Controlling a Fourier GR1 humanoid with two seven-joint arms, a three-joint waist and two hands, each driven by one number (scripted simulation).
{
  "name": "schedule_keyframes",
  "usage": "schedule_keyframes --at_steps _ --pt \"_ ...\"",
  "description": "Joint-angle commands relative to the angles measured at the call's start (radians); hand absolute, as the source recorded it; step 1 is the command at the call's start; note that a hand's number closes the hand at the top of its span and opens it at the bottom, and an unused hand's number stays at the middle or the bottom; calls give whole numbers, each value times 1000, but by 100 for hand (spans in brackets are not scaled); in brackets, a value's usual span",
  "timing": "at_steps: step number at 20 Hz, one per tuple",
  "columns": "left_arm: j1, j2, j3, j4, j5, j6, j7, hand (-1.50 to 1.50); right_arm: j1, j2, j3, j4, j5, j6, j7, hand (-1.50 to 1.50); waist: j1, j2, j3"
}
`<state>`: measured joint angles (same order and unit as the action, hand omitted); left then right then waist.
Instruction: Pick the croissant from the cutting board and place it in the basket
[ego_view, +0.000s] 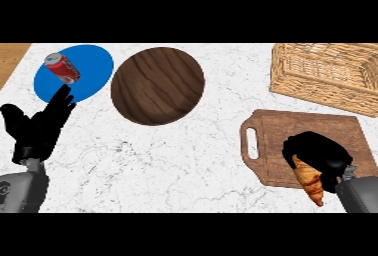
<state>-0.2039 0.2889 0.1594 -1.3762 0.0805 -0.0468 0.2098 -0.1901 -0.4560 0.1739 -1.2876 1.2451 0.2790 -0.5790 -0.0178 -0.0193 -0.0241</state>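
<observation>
One right hand (319, 152) curls around the croissant (309, 181).

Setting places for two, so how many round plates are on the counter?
2. A blue plate lies at the far left with a red can on it, partly behind the left hand. A dark wooden plate lies just to its right. None seems hidden.

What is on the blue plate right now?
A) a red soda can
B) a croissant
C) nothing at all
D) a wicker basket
A: a red soda can stands upright on the blue plate, while the croissant is over at the cutting board, with the right hand curled round it.
</observation>
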Motion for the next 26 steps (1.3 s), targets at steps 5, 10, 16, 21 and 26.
schedule_keyframes --at_steps 5,10,16,21,26 --pt "34 1 14 -2 1 8 -3 0 119 442 -82 -98 -145 43 404 150 -17 6 23" --pt "23 12 8 -16 4 -5 18 0 172 450 -33 -238 -448 -58 439 150 -7 4 29" --pt "27 -17 -9 4 -16 13 -5 0 187 455 173 -600 -601 -247 706 150 -15 4 22" --pt "44 -19 -9 -40 -3 4 5 0 94 456 285 -828 -470 -309 1100 150 14 11 22" --pt "16 -16 -11 -27 -7 -5 10 0 -150 456 151 -910 -421 -157 1356 150 20 17 23"
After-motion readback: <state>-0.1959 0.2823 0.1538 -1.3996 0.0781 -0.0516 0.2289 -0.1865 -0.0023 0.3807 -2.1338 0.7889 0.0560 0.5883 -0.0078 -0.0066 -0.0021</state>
